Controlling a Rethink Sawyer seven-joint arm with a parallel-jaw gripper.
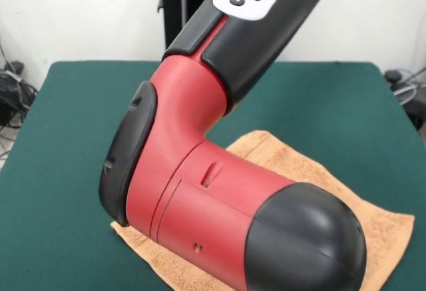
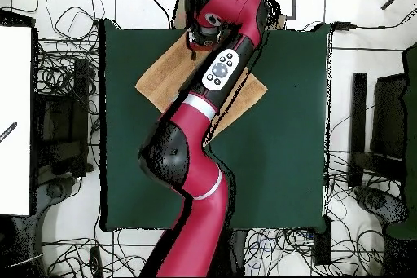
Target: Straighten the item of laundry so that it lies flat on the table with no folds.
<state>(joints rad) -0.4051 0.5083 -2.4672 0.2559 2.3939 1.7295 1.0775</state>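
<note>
The peach-orange towel [image 1: 376, 221] lies on the dark green table [image 1: 73, 144], turned like a diamond, near the table edge farthest from the robot's base. In the overhead view the towel [image 2: 163, 75] shows on both sides of the arm. The red and black arm reaches across the table and covers the towel's middle in both views. In the overhead view the gripper [image 2: 198, 40] hangs under the bent wrist, over the towel's far part. It is open, though mostly hidden. The front view hides it behind the arm's big red link [image 1: 200, 191].
The green table [image 2: 277, 152] spreads wide to either side of the towel. Tangled cables [image 2: 69, 71] lie on the floor all round the table. A white board [image 2: 16, 120] stands at the left of the overhead view. The black pedestal [image 1: 181, 8] stands behind the table.
</note>
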